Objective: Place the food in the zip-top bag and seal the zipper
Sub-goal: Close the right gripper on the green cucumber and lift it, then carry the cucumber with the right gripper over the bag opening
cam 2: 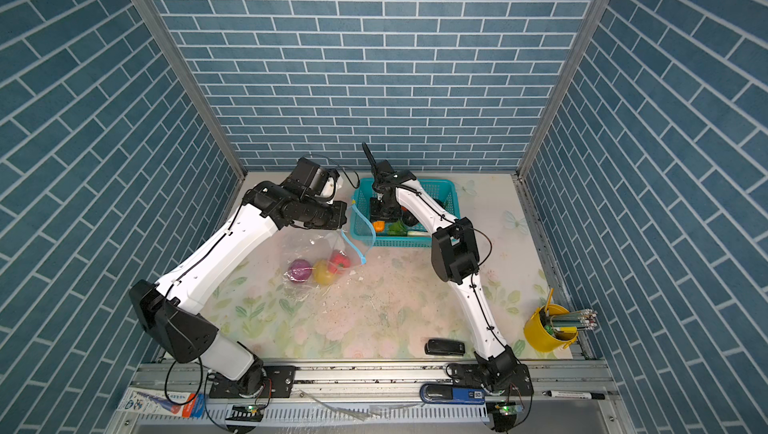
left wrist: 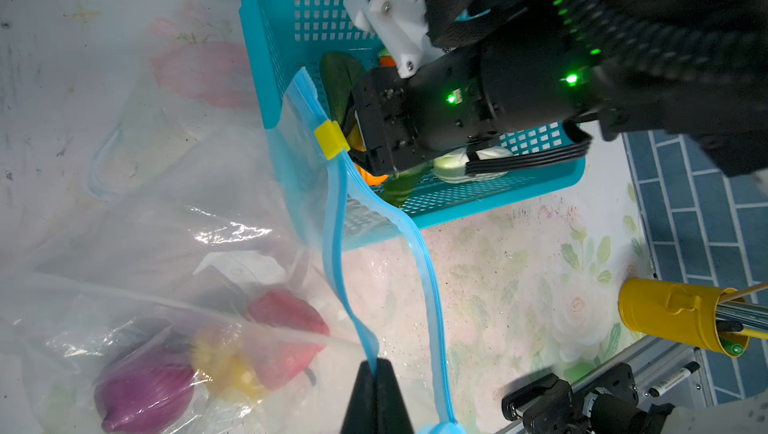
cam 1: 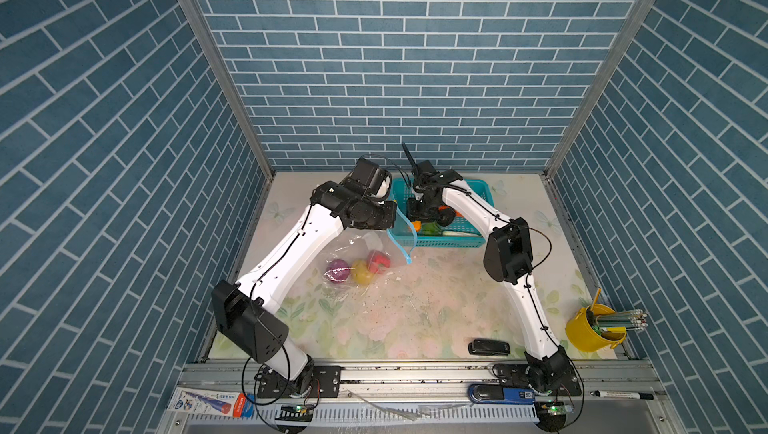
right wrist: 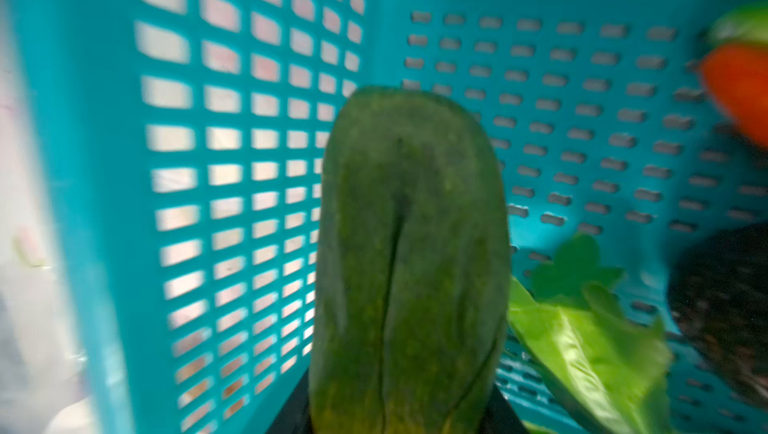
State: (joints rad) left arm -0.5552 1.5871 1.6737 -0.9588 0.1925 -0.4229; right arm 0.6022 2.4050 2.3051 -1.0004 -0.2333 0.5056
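Front rail: carton [cam 1: 208,405] and marker [cam 1: 623,395], lettering too small to read.
Left gripper [left wrist: 376,365]: jaws pinched shut on the zipper [left wrist: 336,211], holding the zip-top bag [left wrist: 166,224] mouth up off the desk [cam 1: 436,319]; purple onion [cam 1: 337,270], yellow potato [cam 1: 360,272], red piece [cam 1: 378,261] inside.
Right gripper [right wrist: 399,411]: jaws part open around a dark green cucumber [right wrist: 411,245] inside the basket [cam 1: 449,240].
Risk: cucumber may snag the basket wall or miss the narrow mouth.

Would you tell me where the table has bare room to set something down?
The widest bare patch of table lies in the middle, bordered by the bag, the basket and the black object in front. A narrower strip runs right of the basket to the table edge. Crowded: where the bag mouth meets the basket.
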